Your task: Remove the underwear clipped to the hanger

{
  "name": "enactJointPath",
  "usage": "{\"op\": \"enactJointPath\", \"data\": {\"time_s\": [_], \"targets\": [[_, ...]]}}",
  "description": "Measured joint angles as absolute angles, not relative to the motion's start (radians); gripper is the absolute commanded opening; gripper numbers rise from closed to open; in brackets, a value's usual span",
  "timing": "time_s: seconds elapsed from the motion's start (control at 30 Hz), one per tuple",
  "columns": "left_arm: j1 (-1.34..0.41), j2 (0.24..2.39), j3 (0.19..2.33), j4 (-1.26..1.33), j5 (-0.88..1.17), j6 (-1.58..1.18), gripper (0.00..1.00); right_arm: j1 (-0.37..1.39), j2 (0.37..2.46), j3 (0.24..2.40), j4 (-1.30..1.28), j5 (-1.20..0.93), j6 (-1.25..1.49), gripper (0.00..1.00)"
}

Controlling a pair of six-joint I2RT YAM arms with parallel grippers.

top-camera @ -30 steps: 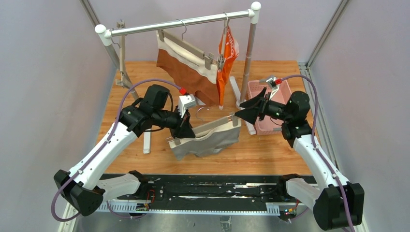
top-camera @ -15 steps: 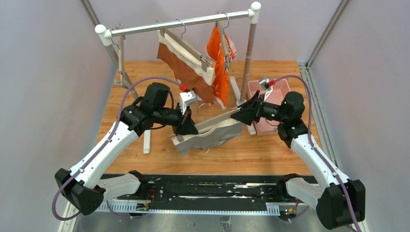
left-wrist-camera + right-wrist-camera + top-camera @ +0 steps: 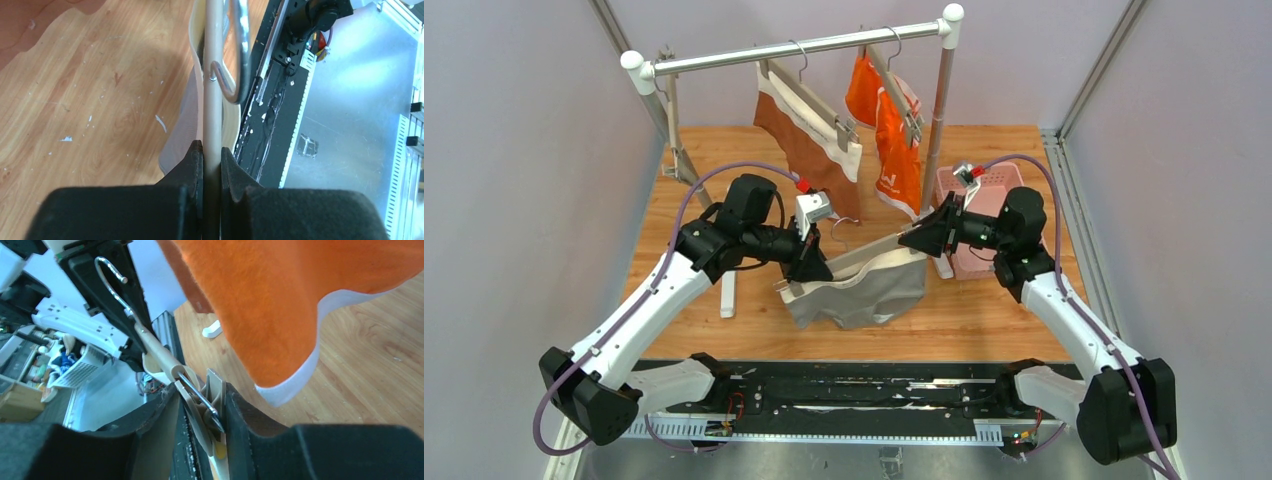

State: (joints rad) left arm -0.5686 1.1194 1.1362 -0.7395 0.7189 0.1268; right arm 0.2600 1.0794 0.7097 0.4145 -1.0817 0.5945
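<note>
The grey underwear [image 3: 856, 292] hangs clipped to a beige hanger [image 3: 852, 262] held low over the table. My left gripper [image 3: 810, 266] is shut on the hanger's bar [image 3: 212, 100] near its left end; grey cloth [image 3: 179, 135] shows beside it. My right gripper [image 3: 916, 238] is partly open around the hanger's right-end clip [image 3: 209, 407], with a finger touching each side. The rust-brown underwear [image 3: 809, 150] and the orange underwear [image 3: 894, 145] hang on hangers from the rail. The orange cloth [image 3: 280, 300] fills the top of the right wrist view.
The clothes rack's rail [image 3: 794, 48] spans the back, with a post [image 3: 939, 130] just behind my right gripper. A pink basket [image 3: 986, 215] stands on the table at right. The held hanger's metal hook [image 3: 241, 47] points toward the rack.
My right gripper is still at the held hanger's right-end clip. The two garments on the rail have swung and turned. My left gripper still holds the bar.
</note>
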Motion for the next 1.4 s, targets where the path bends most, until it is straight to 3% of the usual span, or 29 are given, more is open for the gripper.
{"op": "enactJointPath", "data": {"time_s": [0.17,0.47,0.57,0.67,0.73,0.9,0.93,1.0,1.07,1.27,1.4], "targets": [[-0.572,1.121,1.132,-0.722,0.719,0.114,0.00,0.284,1.081,0.710,0.413,-1.061,0.580,0.62],[-0.573,1.121,1.130,-0.702,0.730,0.104,0.00,0.289,1.076,0.718,0.413,-1.029,0.576,0.61],[-0.573,1.121,1.122,-0.697,0.733,0.100,0.00,0.289,1.076,0.731,0.414,-1.027,0.576,0.49],[-0.573,1.121,1.114,-0.697,0.735,0.097,0.00,0.289,1.076,0.738,0.415,-1.025,0.575,0.17],[-0.571,1.119,1.110,-0.708,0.739,0.098,0.00,0.287,1.076,0.743,0.416,-1.031,0.583,0.03],[-0.572,1.111,1.106,-0.715,0.754,0.099,0.00,0.287,1.076,0.747,0.413,-1.032,0.578,0.00],[-0.572,1.111,1.106,-0.713,0.754,0.097,0.00,0.287,1.075,0.747,0.413,-1.032,0.576,0.04],[-0.572,1.111,1.106,-0.712,0.755,0.096,0.00,0.287,1.072,0.747,0.406,-1.031,0.574,0.30],[-0.572,1.111,1.106,-0.710,0.757,0.096,0.00,0.287,1.066,0.748,0.395,-1.024,0.572,0.47],[-0.574,1.110,1.106,-0.690,0.756,0.085,0.00,0.292,1.037,0.753,0.350,-0.981,0.533,0.70],[-0.574,1.083,1.106,-0.681,0.757,0.081,0.00,0.292,0.990,0.750,0.332,-0.947,0.515,0.76]]}}
